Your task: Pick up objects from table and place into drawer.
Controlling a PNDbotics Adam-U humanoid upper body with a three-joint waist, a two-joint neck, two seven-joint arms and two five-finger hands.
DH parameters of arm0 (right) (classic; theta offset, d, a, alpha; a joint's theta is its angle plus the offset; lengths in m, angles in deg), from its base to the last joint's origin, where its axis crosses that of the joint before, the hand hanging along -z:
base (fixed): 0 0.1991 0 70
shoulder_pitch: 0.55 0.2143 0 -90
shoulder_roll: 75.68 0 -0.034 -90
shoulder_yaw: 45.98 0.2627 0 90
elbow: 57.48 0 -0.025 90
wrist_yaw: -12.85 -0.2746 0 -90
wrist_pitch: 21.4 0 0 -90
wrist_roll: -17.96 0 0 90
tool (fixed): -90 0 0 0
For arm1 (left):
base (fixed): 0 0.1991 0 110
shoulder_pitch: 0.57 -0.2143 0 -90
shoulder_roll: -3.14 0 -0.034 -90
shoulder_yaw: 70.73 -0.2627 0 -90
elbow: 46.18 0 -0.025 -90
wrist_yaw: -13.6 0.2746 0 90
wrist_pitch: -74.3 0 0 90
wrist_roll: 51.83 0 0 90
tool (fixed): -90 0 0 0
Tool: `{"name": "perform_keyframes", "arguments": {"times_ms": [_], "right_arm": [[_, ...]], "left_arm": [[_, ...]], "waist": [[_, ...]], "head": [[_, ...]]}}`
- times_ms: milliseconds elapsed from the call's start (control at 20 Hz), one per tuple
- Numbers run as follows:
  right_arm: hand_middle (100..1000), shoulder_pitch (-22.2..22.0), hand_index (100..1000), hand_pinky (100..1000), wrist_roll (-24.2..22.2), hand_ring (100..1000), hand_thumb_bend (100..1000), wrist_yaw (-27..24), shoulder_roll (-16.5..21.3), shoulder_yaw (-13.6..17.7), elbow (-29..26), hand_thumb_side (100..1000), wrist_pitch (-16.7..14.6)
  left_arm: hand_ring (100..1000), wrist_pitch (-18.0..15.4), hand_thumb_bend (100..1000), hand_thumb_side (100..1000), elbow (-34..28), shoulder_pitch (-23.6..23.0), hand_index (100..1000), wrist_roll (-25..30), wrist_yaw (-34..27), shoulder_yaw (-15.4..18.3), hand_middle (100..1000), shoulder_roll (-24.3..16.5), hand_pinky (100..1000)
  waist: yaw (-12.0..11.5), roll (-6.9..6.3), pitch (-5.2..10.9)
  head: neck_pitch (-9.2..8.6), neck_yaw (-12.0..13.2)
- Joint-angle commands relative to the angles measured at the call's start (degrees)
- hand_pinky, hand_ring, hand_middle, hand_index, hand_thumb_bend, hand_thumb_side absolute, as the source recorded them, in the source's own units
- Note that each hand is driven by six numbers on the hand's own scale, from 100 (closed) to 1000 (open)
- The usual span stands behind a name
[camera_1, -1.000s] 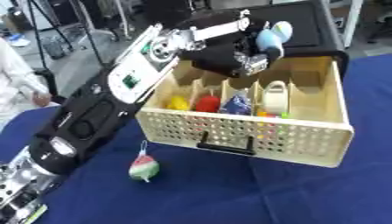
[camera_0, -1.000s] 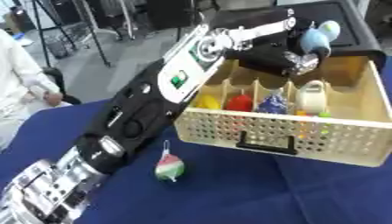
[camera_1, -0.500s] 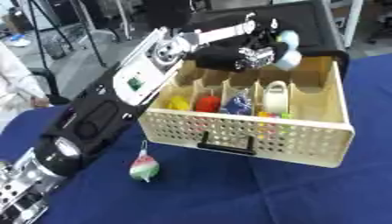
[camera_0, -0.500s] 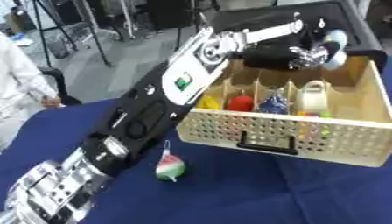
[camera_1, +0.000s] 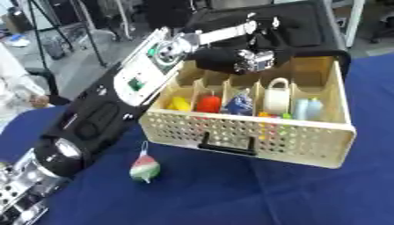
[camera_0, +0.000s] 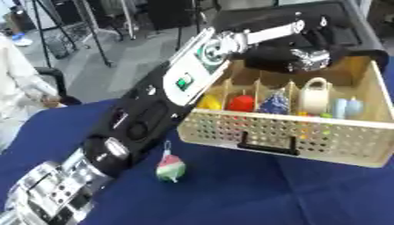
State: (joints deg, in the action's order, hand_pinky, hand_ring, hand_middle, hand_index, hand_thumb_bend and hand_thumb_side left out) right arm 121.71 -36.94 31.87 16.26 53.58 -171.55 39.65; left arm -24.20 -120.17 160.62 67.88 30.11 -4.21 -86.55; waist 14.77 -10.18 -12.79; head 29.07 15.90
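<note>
Inside drawer [camera_1: 254, 134]: pale blue object [camera_1: 308, 108], padlock [camera_1: 276, 95]; left hand [camera_0: 308, 59] above.

No legible text, brand, number or sign is visible in either view. The only marking is a small green square [camera_0: 184, 81] on the white cover of the left arm [camera_0: 154, 110]; whether it carries any characters cannot be made out.

Evenly and brightly lit from overhead, with only faint shadows on the blue table [camera_0: 254, 193], mild glare on the silver left hand [camera_0: 309, 59], soft blur throughout.
</note>
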Motion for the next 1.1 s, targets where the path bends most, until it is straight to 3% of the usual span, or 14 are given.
{"name": "perform_keyframes", "arguments": {"times_ms": [50,250,350,450,550,850,900,950,1100], "right_arm": [[711,0.7,722,591,0.4,599,100,-0.3,0.6,0.3,-0.5,665,-0.1],[711,0.6,722,591,0.5,599,100,-0.3,0.6,0.4,-0.5,663,-0.1],[711,0.3,722,590,0.6,599,100,-0.2,0.8,0.5,-0.5,662,-0.2],[712,0.0,722,590,0.7,600,100,-0.1,1.1,0.6,-0.5,660,-0.1],[713,-0.4,722,589,1.0,600,100,0.1,1.4,0.8,-0.5,659,-0.1],[712,-1.2,722,589,2.0,601,100,1.0,2.0,1.5,-0.5,655,-0.1],[711,-1.3,722,588,2.2,602,100,1.1,2.2,1.6,-0.5,606,-0.2],[711,-1.3,722,588,2.3,602,100,1.3,2.2,1.7,-0.5,652,-0.2],[709,-1.5,723,587,2.8,602,100,1.6,2.4,1.9,-0.5,649,-0.3]], "left_arm": [[807,0.0,179,915,-0.9,1.0,1000,-1.0,0.1,0.9,785,-1.1,589],[778,0.3,128,894,-1.8,0.5,1000,-3.2,-0.2,1.5,748,-1.4,554],[719,1.2,100,870,-3.8,0.1,940,-6.1,-0.1,2.2,665,-2.3,485],[675,3.6,100,793,-8.6,-1.0,883,-11.5,-0.8,2.9,613,-4.2,445],[658,6.6,100,778,-14.8,-2.4,864,-16.9,-2.6,3.6,598,-6.6,439],[618,12.6,100,828,-34.0,-8.7,835,-33.0,-19.9,10.6,565,-13.9,429],[619,12.9,100,844,-36.6,-10.3,844,-35.7,-22.6,12.2,577,-15.0,432],[622,13.2,100,841,-38.6,-11.7,842,-38.1,-24.1,13.7,576,-16.0,435],[629,9.4,111,820,-40.4,-15.5,849,-43.4,-30.5,17.2,589,-17.3,439]], "waist": [[-0.1,0.79,0.81],[-0.3,0.98,0.92],[-0.6,1.11,1.1],[-1.2,1.24,1.35],[-1.7,1.34,1.55],[-3.6,2.02,1.56],[-3.9,2.21,1.51],[-4.2,2.4,1.45],[-5.1,3.01,1.18]], "head": [[-0.4,0.0],[-0.25,-0.1],[0.04,-0.4],[0.53,-1.0],[1.16,-1.6],[2.54,-3.3],[2.72,-3.7],[2.86,-4.0],[3.06,-4.6]]}}
